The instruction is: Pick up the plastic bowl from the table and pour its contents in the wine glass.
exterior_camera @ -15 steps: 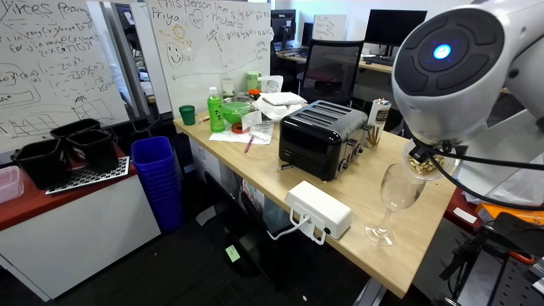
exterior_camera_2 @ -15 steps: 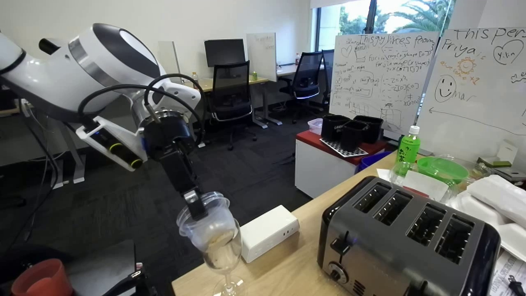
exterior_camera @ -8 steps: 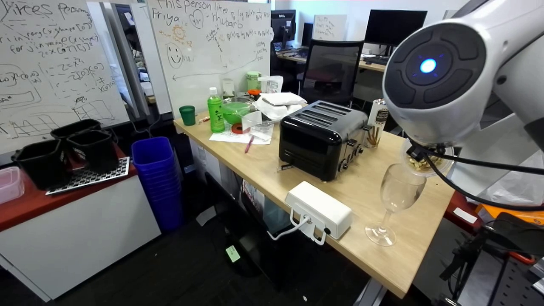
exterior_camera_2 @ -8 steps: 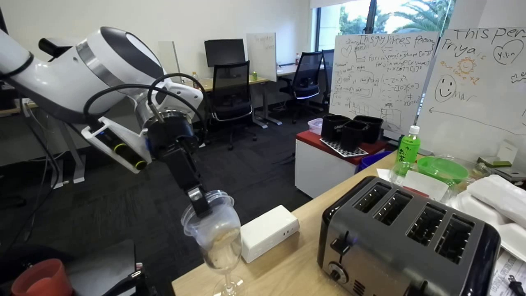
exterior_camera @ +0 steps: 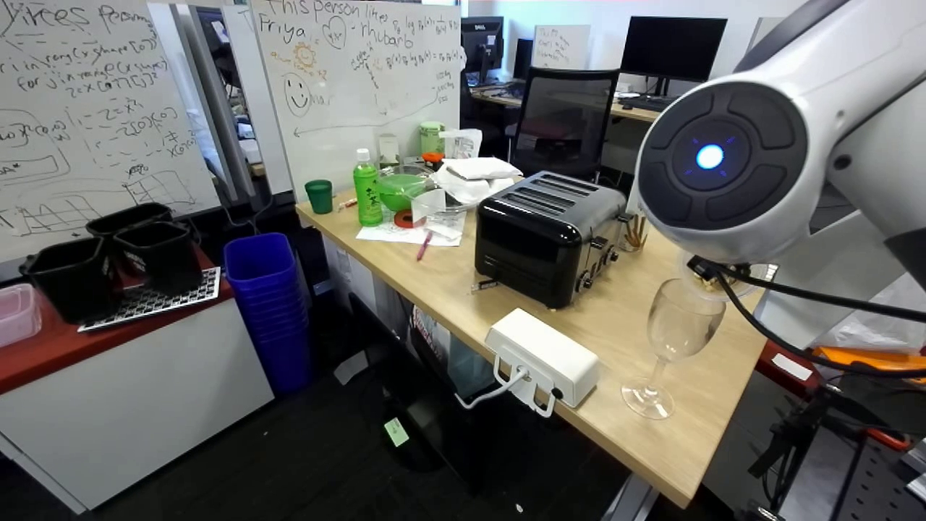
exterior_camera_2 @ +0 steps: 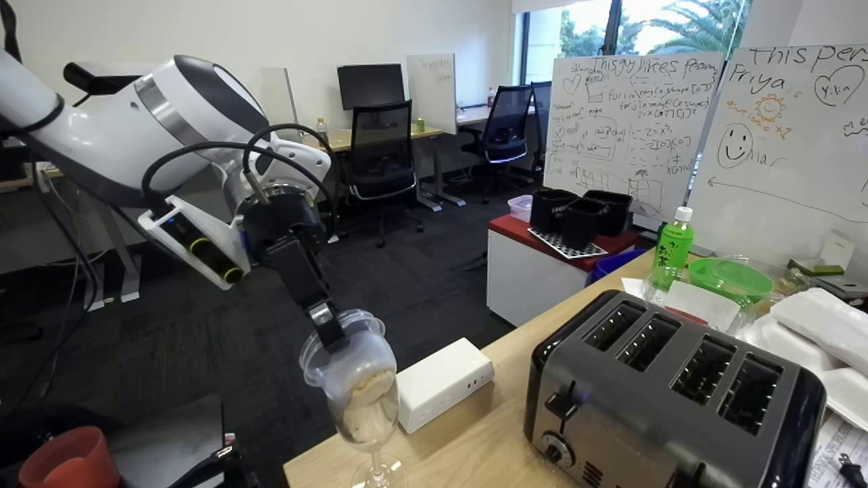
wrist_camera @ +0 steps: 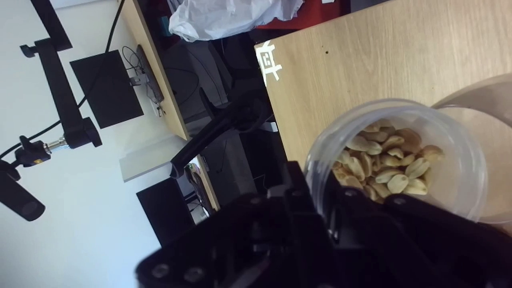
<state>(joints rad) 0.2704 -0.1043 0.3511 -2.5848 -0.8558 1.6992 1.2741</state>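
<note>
Table [exterior_camera: 629, 297]: long, rectangular, pale light-wood top; seen in both exterior views and in the wrist view.
Wine glass [exterior_camera: 680, 329]: clear, stemmed, with a rounded cup; upright on the table, near one of its corners.
Plastic bowl [wrist_camera: 456, 172]: clear, round-rimmed; held above the table, tilted, its outline overlapping the cup of the wine glass in both exterior views; whether bowl and glass touch cannot be told.
Gripper [wrist_camera: 314, 182]: black, two-fingered; closed on the plastic bowl, the wall pinched between the fingertips.
Peanuts [wrist_camera: 390, 161]: pale, shelled; inside the plastic bowl, heaped toward the side nearer the gripper.
Panda arm [exterior_camera: 825, 137]: white; a blue-white light [exterior_camera: 710, 157] glows on its round button pad.
Toaster [exterior_camera: 532, 242]: black and grey, four-slot; on the table, apart from the wine glass.
White box [exterior_camera: 542, 354]: oblong; at the long edge of the table, near the wine glass.
Bottle [exterior_camera: 367, 192]: green, white-capped; upright on the table, just beside a green bowl [exterior_camera: 398, 192].
Tumbler [exterior_camera: 318, 196]: dark green; at another corner of the table, near the bottle.
Cabinet [exterior_camera: 137, 391]: white, red-topped; black bins [exterior_camera: 160, 259] standing on it.
Blue bins [exterior_camera: 269, 311]: nested stack, beside the cabinet.
Whiteboard [exterior_camera: 336, 155]: handwriting and a drawn smiling face in black.
</note>
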